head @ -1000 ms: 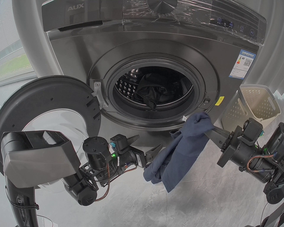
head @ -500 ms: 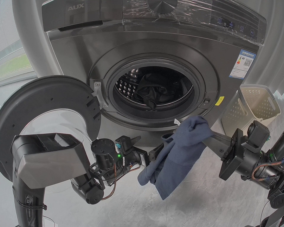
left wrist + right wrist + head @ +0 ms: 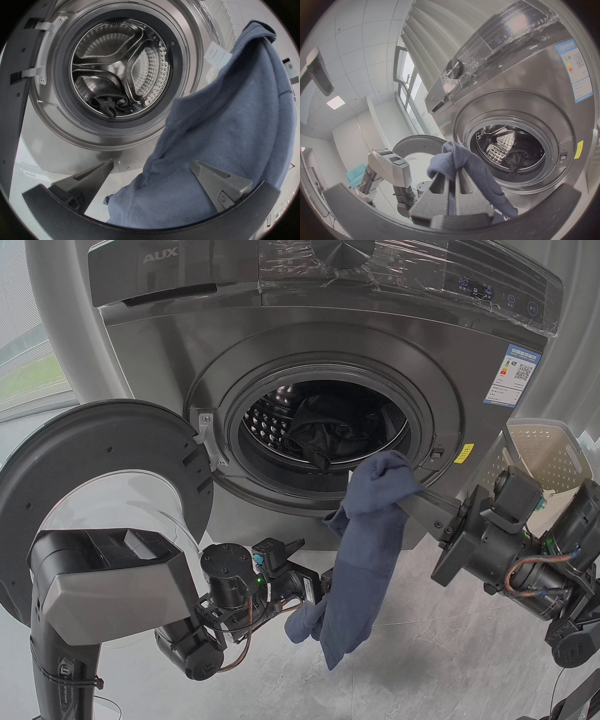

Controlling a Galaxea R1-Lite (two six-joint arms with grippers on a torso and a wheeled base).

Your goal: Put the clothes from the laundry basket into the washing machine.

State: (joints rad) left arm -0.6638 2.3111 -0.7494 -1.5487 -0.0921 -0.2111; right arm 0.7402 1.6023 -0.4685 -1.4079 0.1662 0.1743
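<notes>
Hanging off the right end effector point(image 3: 452, 175) is blue cloth point(image 3: 365, 540), perhaps fleece.

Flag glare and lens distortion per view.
Head view: wrinkled clear plastic film on the grey washing machine glints. Left wrist view: hot reflections on shiny steel drum; dark blue cloth garment shows none. Right wrist view: fisheye bends straight edges; ceiling light panel blows out.

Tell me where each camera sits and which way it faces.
Head: on the robot's head, looking down at the washing machine; left hand low, right hand pinching the blue garment.
Left wrist: low, facing the drum; open left hand frames it.
Right wrist: behind the right hand, facing the washing machine.
Shared: black clothes in the drum.
</notes>
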